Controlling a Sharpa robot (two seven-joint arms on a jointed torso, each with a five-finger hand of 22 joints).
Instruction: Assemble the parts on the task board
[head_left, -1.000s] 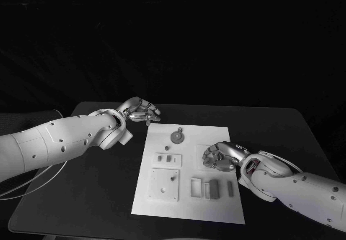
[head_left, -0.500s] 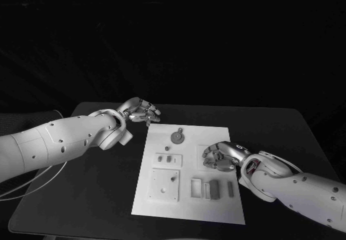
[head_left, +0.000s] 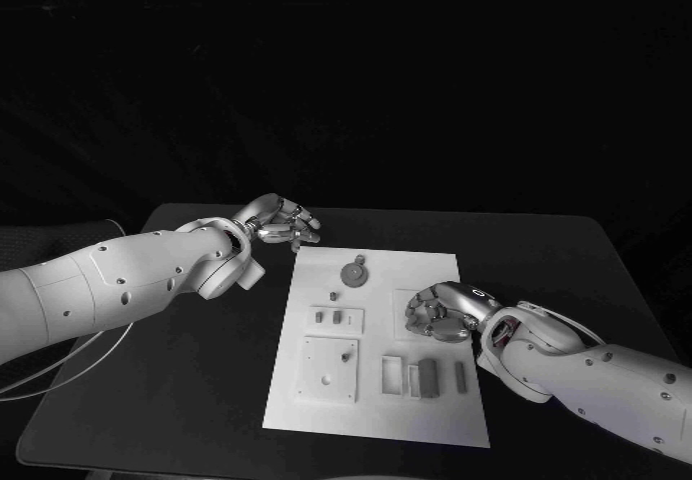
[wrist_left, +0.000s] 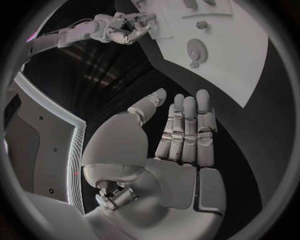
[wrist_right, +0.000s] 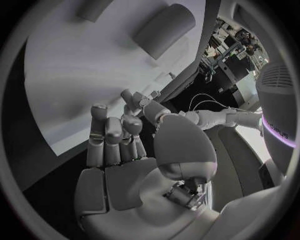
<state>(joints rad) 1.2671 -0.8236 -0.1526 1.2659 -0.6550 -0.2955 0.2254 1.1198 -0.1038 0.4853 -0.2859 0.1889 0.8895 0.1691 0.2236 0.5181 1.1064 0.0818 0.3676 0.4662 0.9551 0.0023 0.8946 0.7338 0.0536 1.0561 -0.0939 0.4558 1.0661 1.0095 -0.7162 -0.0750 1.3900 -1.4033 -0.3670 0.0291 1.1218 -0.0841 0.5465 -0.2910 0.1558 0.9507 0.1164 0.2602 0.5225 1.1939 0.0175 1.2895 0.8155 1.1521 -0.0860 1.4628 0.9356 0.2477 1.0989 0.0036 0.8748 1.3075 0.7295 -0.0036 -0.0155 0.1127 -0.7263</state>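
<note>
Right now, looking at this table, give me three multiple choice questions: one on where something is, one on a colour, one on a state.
1. Where is the left robot hand?
A. Off the task board, by its far left corner
B. Over the board's near edge
C. On the round part

2. What colour is the task board?
A. Black
B. White
C. Red

3. What is the left robot hand holding?
A. The round part
B. A flat plate
C. Nothing

Answers: 1 A, the head view shows it over bare table beside the board's far corner. 2 B, it shows white against the black table. 3 C, the left wrist view shows its fingers straight and its palm bare.
</note>
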